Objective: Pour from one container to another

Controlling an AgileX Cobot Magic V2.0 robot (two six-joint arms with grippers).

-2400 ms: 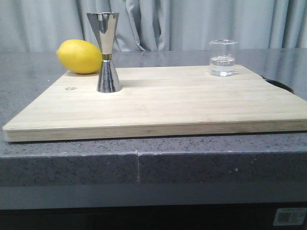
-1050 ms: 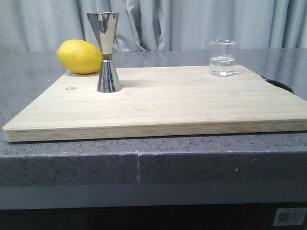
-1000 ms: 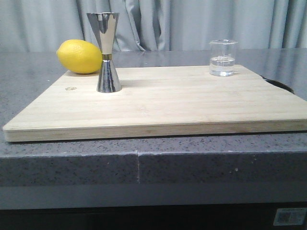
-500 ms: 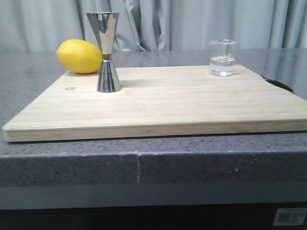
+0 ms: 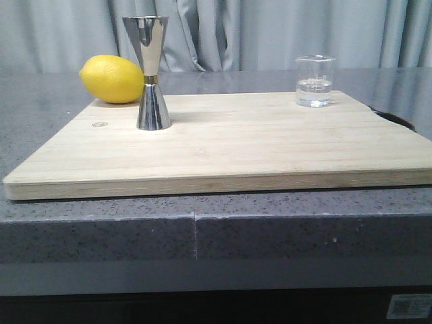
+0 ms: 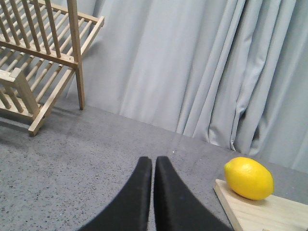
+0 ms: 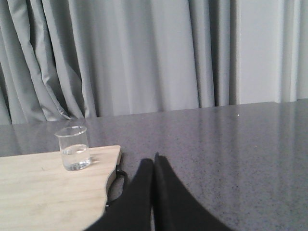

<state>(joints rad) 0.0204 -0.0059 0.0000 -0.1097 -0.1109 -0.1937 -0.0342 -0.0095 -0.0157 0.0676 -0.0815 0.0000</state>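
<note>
Both end effectors clenched, empty: left (image 6: 153, 166), right (image 7: 153, 163); beaker (image 5: 314, 81) marks unreadable

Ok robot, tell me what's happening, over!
Left gripper, right gripper shut, empty. Beaker part full, jigger upright, both untouched on board. Lemon behind jigger, path between clear.

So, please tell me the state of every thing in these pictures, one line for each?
Glass beaker: upright on the cutting board, partly filled with clear liquid, not held.
Jigger: upright on the board, not held.
Lemon: whole, resting at the board's far left corner.
Cutting board: flat on the counter.
Left gripper: shut, empty.
Right gripper: shut, empty.
Drying rack: standing, empty where visible.
</note>
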